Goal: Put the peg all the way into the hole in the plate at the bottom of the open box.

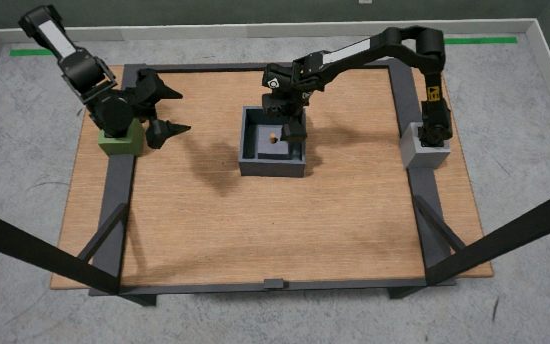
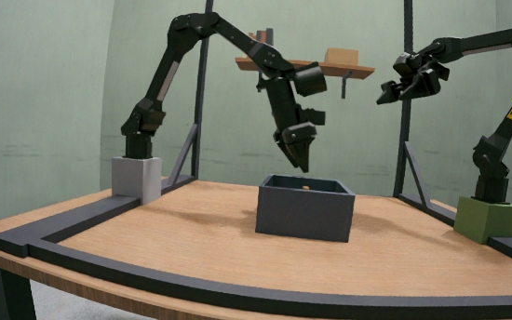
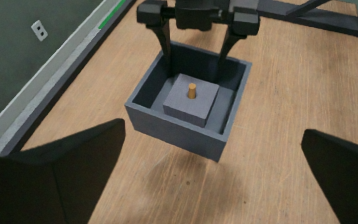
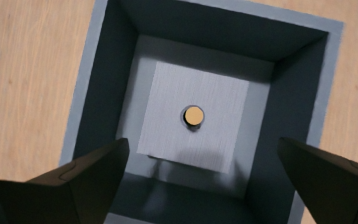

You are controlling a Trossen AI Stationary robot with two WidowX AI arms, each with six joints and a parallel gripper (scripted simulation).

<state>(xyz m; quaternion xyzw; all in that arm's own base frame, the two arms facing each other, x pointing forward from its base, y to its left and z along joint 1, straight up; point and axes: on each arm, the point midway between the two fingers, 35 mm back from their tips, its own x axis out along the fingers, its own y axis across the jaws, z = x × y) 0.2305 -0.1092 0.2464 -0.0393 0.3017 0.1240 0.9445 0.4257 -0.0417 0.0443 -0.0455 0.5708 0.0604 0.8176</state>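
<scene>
The dark grey open box stands mid-table. The grey plate (image 1: 271, 144) lies on its floor. The orange peg (image 1: 273, 137) stands upright in the plate's hole, and in the left wrist view its top (image 3: 192, 91) sticks up above the plate (image 3: 190, 99). My right gripper (image 2: 302, 162) hangs open and empty straight above the box (image 2: 305, 206), clear of the peg (image 4: 193, 115); its fingers frame the plate (image 4: 195, 125). My left gripper (image 1: 182, 111) is open and empty, raised high, far from the box.
The left arm's green base block (image 1: 121, 140) and the right arm's grey base block (image 1: 424, 151) sit on the dark frame around the wooden table. Black frame struts (image 1: 35, 250) cross the front corners. A wall shelf (image 2: 316, 67) hangs behind.
</scene>
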